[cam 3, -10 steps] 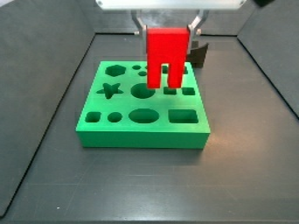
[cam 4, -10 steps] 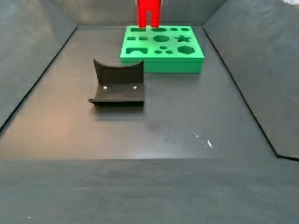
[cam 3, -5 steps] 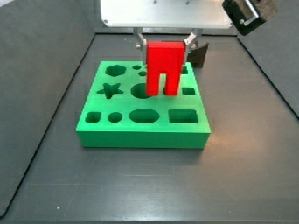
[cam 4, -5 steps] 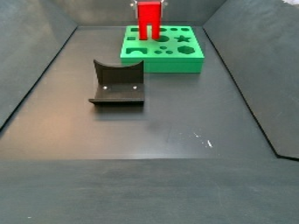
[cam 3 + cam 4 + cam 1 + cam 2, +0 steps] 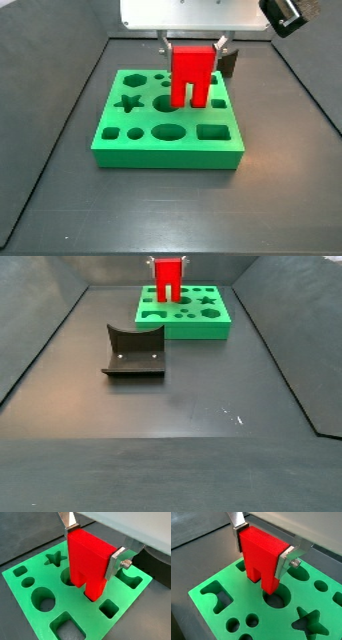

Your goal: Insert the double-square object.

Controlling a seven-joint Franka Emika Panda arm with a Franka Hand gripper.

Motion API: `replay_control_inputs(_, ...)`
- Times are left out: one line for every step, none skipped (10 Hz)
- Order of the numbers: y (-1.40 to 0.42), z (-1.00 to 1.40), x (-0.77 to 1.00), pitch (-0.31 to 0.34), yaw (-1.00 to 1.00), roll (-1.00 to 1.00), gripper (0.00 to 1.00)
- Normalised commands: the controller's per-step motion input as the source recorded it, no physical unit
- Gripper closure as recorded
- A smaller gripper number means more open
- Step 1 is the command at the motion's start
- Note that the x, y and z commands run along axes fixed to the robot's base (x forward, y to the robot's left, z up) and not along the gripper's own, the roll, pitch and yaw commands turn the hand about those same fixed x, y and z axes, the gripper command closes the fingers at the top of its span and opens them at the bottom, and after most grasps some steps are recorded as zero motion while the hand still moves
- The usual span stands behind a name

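Dark grey floor: green board [image 5: 170, 122] with shaped holes at the far end; fixture [image 5: 135, 352] close by. Gripper [image 5: 93, 554]: silver fingers [image 5: 292, 554] clamped on the double-square object [image 5: 193, 75], upright, legs just above the board. Step judged: alignment; next, lower the legs into matching square holes.

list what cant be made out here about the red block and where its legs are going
- Leg tips of the bright red two-legged plastic block, shut in the gripper above the green board with shaped holes: whether they touch it is unclear in both side views.
- Matching double-square hole: partly hidden behind the block in both wrist views.
- Far side view: block too small.
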Motion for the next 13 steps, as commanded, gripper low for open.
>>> replay_control_inputs(0.00, 0.03, 0.37, 0.000, 0.00, -0.17, 1.00)
replay_control_inputs(0.00, 0.25, 0.27, -0.003, 0.00, -0.20, 1.00)
replay_control_inputs(-0.03, 0.25, 0.27, -0.010, 0.03, -0.16, 1.00)
replay_control_inputs(-0.09, 0.26, 0.25, -0.020, 0.06, -0.12, 1.00)
replay_control_inputs(0.00, -0.18, 0.35, 0.001, 0.00, 0.03, 1.00)
replay_control_inputs(0.00, -0.34, 0.41, 0.054, 0.00, 0.13, 1.00)
replay_control_inputs(0.01, -0.28, 0.37, 0.051, 0.00, 0.08, 1.00)
replay_control_inputs(0.04, -0.24, 0.32, 0.049, -0.03, 0.06, 1.00)
replay_control_inputs(0.07, -0.17, 0.27, 0.050, -0.10, 0.02, 1.00)
replay_control_inputs(0.09, -0.17, 0.25, 0.059, -0.14, 0.03, 1.00)
replay_control_inputs(0.04, -0.22, 0.05, 0.004, -0.11, 0.07, 1.00)
replay_control_inputs(0.00, -0.35, 0.00, 0.000, -0.09, 0.09, 1.00)
replay_control_inputs(0.00, -0.41, 0.00, -0.023, -0.09, 0.13, 1.00)
